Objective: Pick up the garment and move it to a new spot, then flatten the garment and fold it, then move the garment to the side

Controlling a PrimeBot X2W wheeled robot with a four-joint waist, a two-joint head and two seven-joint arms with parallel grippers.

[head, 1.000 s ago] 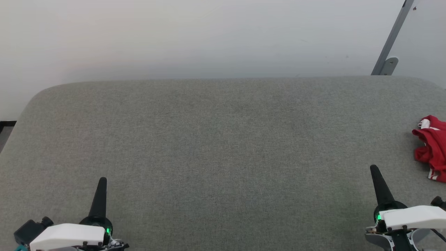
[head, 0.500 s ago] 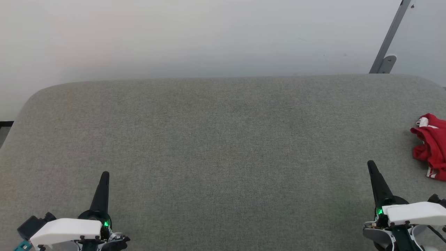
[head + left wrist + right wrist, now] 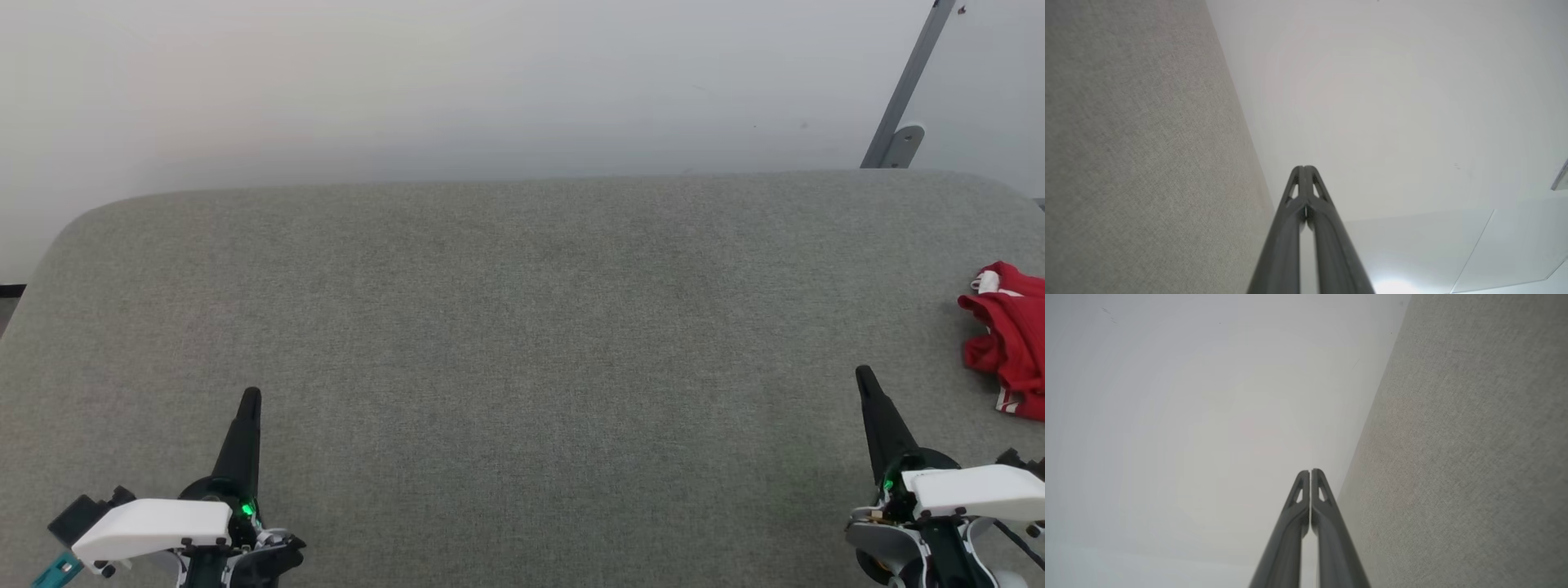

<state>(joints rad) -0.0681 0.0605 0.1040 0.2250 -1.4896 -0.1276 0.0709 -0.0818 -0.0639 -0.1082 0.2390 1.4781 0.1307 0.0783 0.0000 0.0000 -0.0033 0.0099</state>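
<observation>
Before the robot lies a wide grey woven-fabric padded surface with rounded far corners, and it takes most of the head view. Behind it stands a plain white wall. Low on the left, the left gripper with its white housing hovers over the near part of the fabric. Its two long dark fingers are pressed together and grip nothing. Low on the right, the right gripper points the same way. Its fingers are also pressed together with nothing between them.

The garment, a soft red cloth T-shirt with a bit of white sleeve at its far end and striped trim at its near end, lies crumpled on the right edge of the surface. It is partly cut off by the frame and is apart from the right gripper, on its far right side. A thin grey metal bar leans on the wall at the far right corner.
</observation>
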